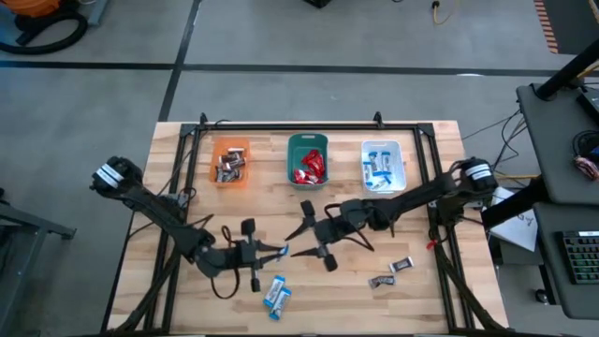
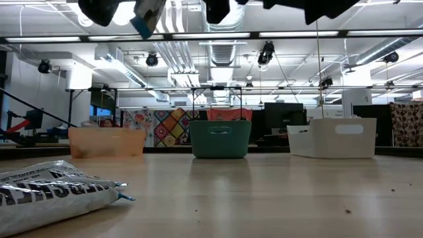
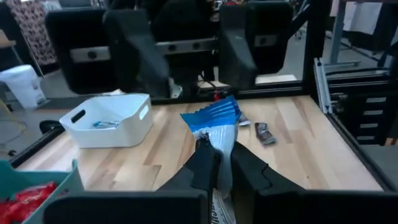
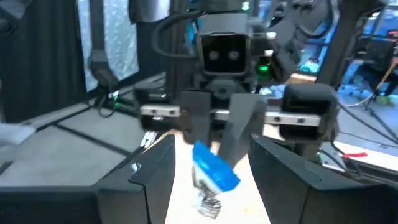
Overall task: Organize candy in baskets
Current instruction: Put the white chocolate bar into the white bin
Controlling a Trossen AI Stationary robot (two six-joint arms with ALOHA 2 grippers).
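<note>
Now | left gripper (image 1: 274,251) clamped on blue candy (image 1: 282,250), lifted mid-table; right gripper (image 1: 301,237) fingers apart, facing it from 3 o'clock | baskets (image 1: 308,159) at 12 o'clock; loose candy (image 1: 277,296) at 6 o'clock

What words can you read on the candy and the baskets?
None can be read for sure.
Silver candy wrapper, low view: big black letters, cut off and blurred.
Blue-and-white candy in the left gripper: print too blurred.
Orange basket, green basket, white basket: no labels visible.
</note>
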